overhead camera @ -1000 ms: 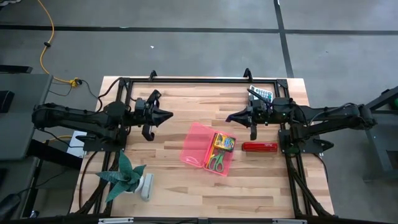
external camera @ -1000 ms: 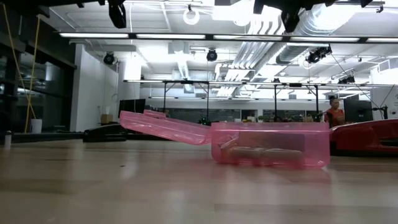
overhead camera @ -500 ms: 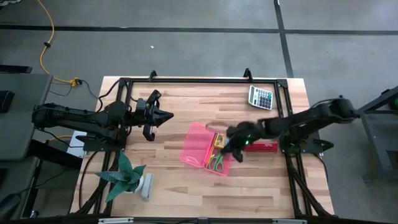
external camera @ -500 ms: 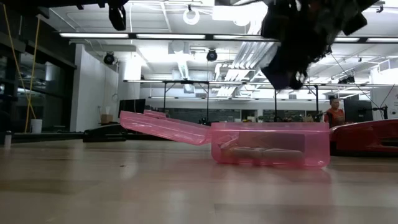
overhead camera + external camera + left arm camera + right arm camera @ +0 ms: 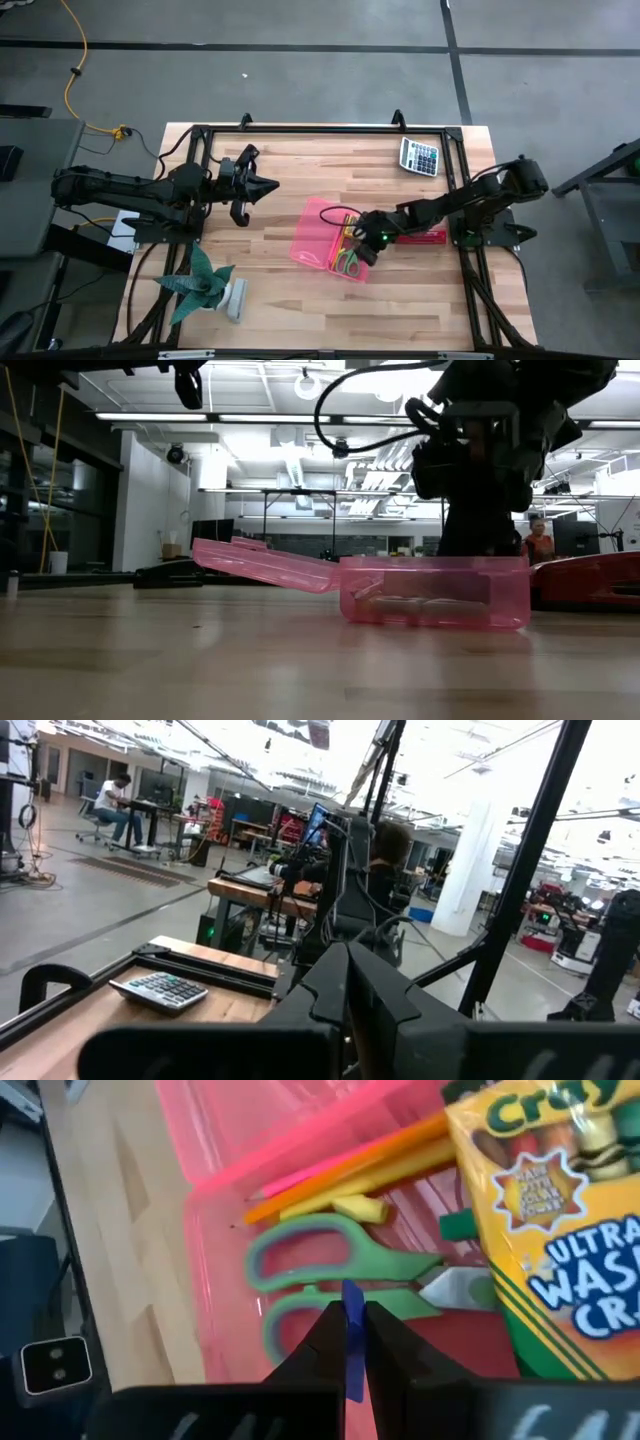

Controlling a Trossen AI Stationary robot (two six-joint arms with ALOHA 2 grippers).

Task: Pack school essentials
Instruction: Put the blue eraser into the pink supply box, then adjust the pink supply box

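Observation:
The open pink plastic box [image 5: 322, 238] lies mid-table with its lid [image 5: 262, 563] folded out to the left. Inside it are the yellow-green crayon box [image 5: 545, 1230], green-handled scissors [image 5: 325, 1270], orange and yellow pencils [image 5: 345, 1175] and a small green piece [image 5: 456, 1226]. My right gripper [image 5: 358, 248] points down into the box over the scissors, shut on a small blue eraser. In the low view it [image 5: 478, 510] stands just above the box's wall. My left gripper [image 5: 268, 185] hovers shut over the table's left half, away from the box. My right gripper pinches the small blue eraser [image 5: 352, 1342] between its two fingertips; only a thin blue edge shows between them. The fingers come from above, slanting down from the table's right. The eraser hangs just over the scissors' handles; whether it touches them I cannot tell.
A grey calculator [image 5: 419, 156] lies at the far right corner. A red case [image 5: 420, 236] sits right of the box, under my right arm. A green plant figure [image 5: 203, 285] stands near left. The black frame rails [image 5: 320, 130] run along the table's edges.
My right arm has swung from the far right, beside the calculator, toward the near side and down, tipping its gripper downward until it stands over the pink box's tray. The box and its contents have stayed put.

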